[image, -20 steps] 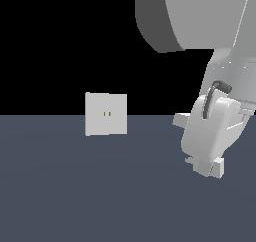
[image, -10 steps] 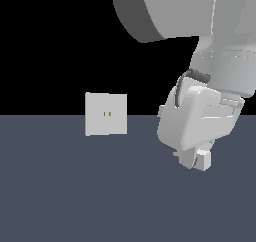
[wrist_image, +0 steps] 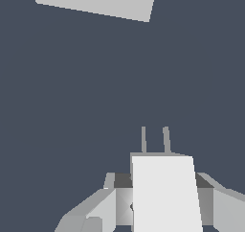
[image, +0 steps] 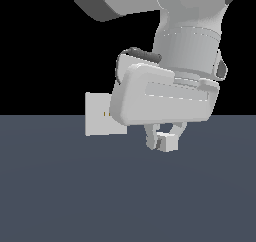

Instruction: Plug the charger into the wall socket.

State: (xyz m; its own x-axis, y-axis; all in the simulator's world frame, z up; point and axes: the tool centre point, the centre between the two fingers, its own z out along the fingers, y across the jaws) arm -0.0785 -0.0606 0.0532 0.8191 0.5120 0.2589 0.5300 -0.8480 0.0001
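Observation:
My gripper [image: 162,137] is shut on the charger [image: 167,143], a small white block held just above the dark floor. In the wrist view the charger [wrist_image: 165,192] sits between my fingers [wrist_image: 91,212], and its two thin grey prongs [wrist_image: 154,140] point toward the wall socket [wrist_image: 95,1]. The wall socket [image: 97,115] is a flat white upright plate toward the exterior view's left. My hand hides its right part, and one yellowish slot shows at the hand's edge. A stretch of floor lies between the prongs and the plate.
A dark grey floor [image: 75,196] fills the lower half of the exterior view, with black background above it. The large white arm [image: 175,46] takes up the upper middle and right of that view.
The arm has swung toward the exterior view's left with the charger in its grip. The hand has turned and now overlaps the socket plate's right side.

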